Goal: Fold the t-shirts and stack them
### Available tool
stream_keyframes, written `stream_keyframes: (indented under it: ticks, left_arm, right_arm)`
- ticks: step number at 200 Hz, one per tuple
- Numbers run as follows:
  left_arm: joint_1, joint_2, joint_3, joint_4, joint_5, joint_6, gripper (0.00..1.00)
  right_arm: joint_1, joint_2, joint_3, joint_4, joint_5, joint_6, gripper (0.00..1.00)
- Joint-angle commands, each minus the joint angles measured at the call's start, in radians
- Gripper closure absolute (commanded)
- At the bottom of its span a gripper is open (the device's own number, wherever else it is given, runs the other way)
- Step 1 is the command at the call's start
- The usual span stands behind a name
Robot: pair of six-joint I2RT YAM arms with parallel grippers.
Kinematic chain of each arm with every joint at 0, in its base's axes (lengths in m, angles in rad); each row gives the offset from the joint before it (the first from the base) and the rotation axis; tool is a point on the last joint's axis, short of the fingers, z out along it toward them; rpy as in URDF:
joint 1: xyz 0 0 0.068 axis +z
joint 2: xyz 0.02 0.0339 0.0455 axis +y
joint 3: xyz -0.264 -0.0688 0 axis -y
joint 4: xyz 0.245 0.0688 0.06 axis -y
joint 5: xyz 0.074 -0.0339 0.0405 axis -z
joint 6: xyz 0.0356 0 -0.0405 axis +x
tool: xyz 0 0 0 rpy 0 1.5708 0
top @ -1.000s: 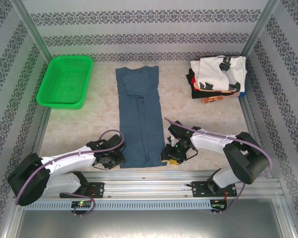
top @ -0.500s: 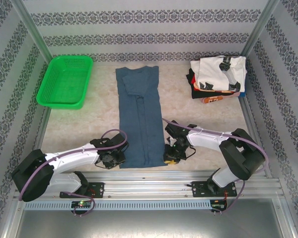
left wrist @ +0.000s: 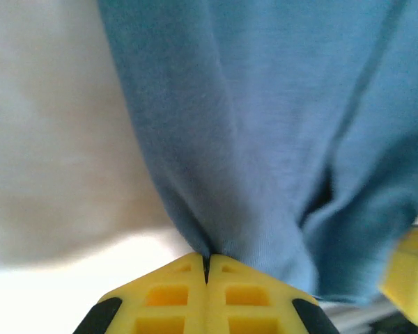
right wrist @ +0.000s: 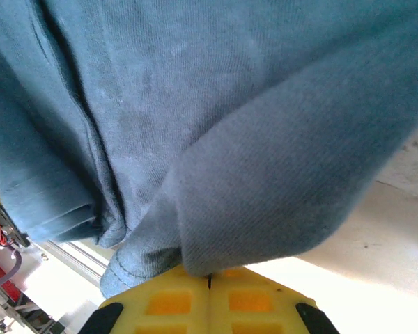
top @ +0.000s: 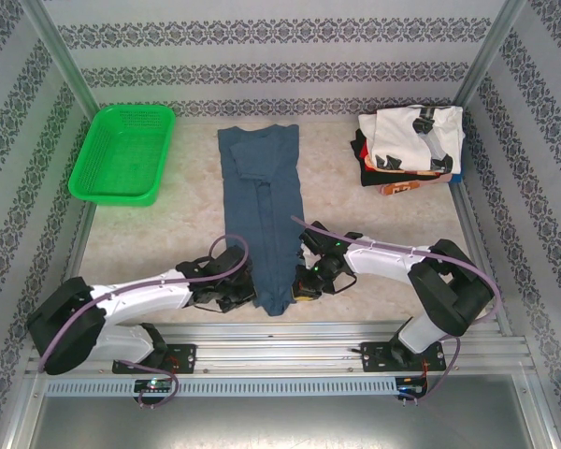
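two pairs of fingers (left wrist: 168, 296) pinch t-shirt (top: 262, 206) (bunched)

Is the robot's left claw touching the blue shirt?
Touching. In the left wrist view, the left claw is pinched shut on the blue shirt, with the cloth bunched right into its yellow tips.

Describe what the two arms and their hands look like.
The left arm and right arm: white shells on the long links, bulky black joints, a purple cable looping along each. The left hand and right hand have yellow plastic fingers with square recesses and black side pieces.
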Motion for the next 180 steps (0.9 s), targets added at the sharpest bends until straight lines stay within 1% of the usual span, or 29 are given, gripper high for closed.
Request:
stream_keyframes:
  ticks: [1, 32, 83, 112, 131, 159, 180]
  left_arm:
    - [-0.012, -0.084, -0.038, 0.04, 0.001, -0.032, 1.0]
    - [-0.013, -0.175, -0.085, -0.019, -0.011, -0.048, 1.0]
    - [-0.013, -0.341, -0.099, -0.185, -0.067, -0.058, 1.0]
    - [-0.009, -0.435, -0.075, -0.271, -0.11, -0.065, 1.0]
    - [-0.003, -0.481, -0.075, -0.28, -0.126, -0.078, 1.0]
    - [0.035, -0.507, -0.061, -0.283, -0.128, -0.072, 1.0]
    - [0.081, -0.507, -0.036, -0.27, -0.117, -0.054, 1.0]
  right_arm:
    - [-0.012, -0.036, -0.019, -0.04, -0.012, -0.021, 0.96]
    - [-0.039, -0.081, -0.037, -0.09, 0.001, -0.036, 0.98]
    - [-0.049, -0.161, -0.019, -0.171, 0.022, -0.046, 1.0]
    - [-0.059, -0.193, 0.053, -0.242, 0.039, -0.062, 1.0]
    - [-0.072, -0.2, 0.11, -0.284, 0.042, -0.079, 1.0]
    - [-0.099, -0.176, 0.208, -0.343, 0.038, -0.119, 1.0]
    - [-0.116, -0.146, 0.271, -0.369, 0.03, -0.143, 1.0]
